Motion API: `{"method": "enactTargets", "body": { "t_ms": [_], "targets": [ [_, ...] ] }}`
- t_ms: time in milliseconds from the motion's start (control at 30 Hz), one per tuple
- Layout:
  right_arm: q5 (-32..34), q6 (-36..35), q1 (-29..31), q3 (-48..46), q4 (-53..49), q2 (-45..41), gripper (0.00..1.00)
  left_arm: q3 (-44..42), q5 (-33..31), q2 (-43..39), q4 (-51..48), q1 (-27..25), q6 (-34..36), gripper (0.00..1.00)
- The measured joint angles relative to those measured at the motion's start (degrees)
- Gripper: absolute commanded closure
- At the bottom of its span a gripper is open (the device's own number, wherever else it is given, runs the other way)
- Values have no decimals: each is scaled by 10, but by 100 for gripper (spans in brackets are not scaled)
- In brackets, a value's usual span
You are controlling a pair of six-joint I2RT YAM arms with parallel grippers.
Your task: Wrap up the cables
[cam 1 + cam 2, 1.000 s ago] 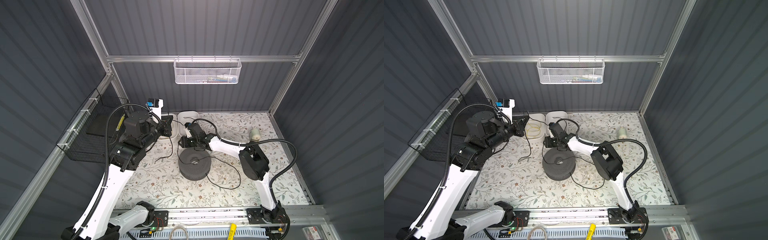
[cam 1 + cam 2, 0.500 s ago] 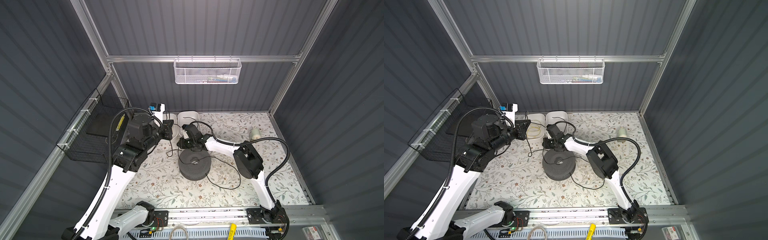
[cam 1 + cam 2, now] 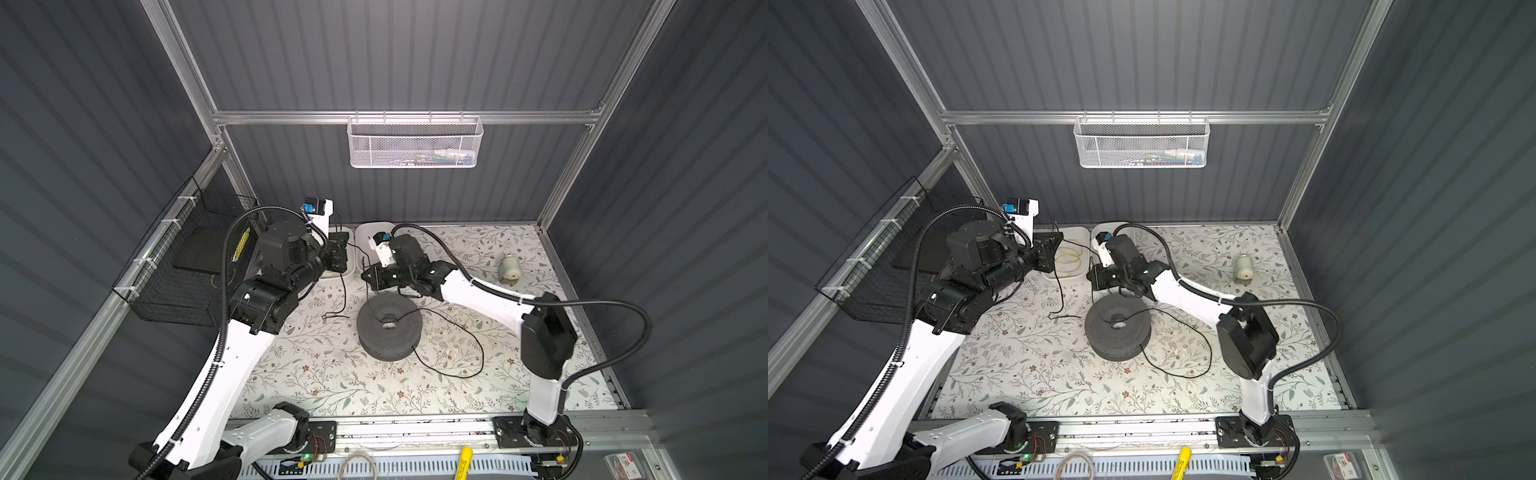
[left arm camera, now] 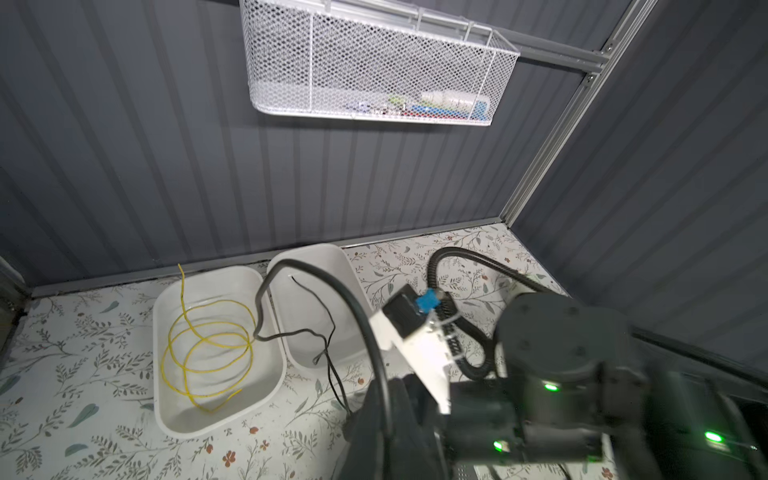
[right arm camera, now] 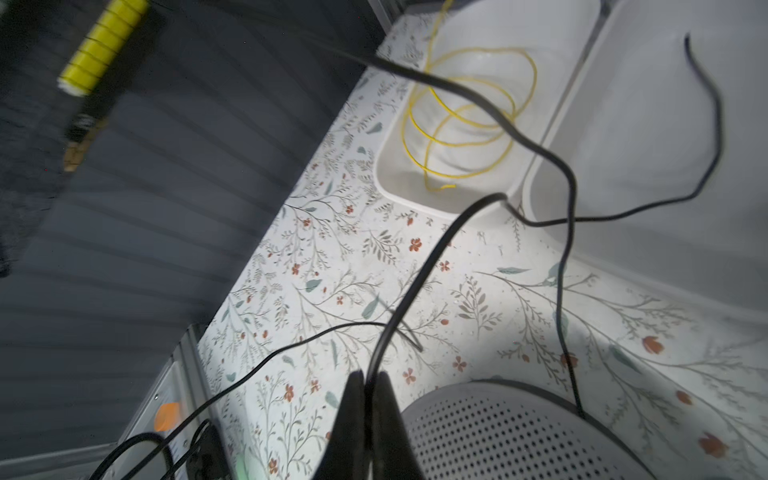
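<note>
**Both grippers pinched on the cable, spool right below**

I read this as mid-wind. My right gripper (image 5: pixel 369 380) has its jaws together on the cable (image 5: pixel 432 257), which rises out of the pinch toward the trays (image 5: pixel 644 145). The spool (image 5: pixel 519 432) sits just below and beside that gripper, its rim close to the tips. My left gripper (image 3: pixel 338 257) faces the right one from near by, raised over the trays. It looks closed on another stretch of the cable, which hangs from it to the mat (image 3: pixel 316 374), with a loose end lying below and between the two tools. More cable leaves the spool's middle and lies in a wide slack loop behind the right wrist.

Next, I judge, the right gripper must carry its pinched stretch round the spool while the left gives slack without letting go.

Ahead of the right gripper's tips, the tray rims and the back wall (image 3: pixel 415 195) are close, and the left gripper crowds that side too. Open mat lies behind the right gripper, past the spool. The risks I see are snagging the yellow wire (image 4: pixel 216 303) in the tray, or nudging the spool.
</note>
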Motion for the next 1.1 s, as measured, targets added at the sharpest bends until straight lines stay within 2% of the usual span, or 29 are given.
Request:
{"method": "enactTargets", "body": {
  "t_ms": [200, 333, 533, 667, 767, 900, 1100],
  "targets": [
    [-31, -78, 0, -46, -56, -136, 100, 57, 1, 40, 16, 0, 11, 100],
    [-28, -109, 0, -81, -92, -219, 100, 90, 7, 64, 26, 0, 18, 100],
    [8, -133, -7, -99, -121, -325, 100, 141, 34, 84, 38, 0, 28, 100],
    [5, -136, -19, -99, -123, -373, 100, 177, 43, 84, 40, 0, 34, 100],
    [-26, -138, -20, -98, -125, -393, 100, 185, 39, 76, 44, 0, 37, 100],
    [-79, -138, -20, -113, -133, -431, 100, 181, 3, 66, 44, 0, 37, 100],
    [-178, -120, -20, -181, -127, -482, 100, 87, -50, 61, 83, 0, 32, 100]
  ]
}}
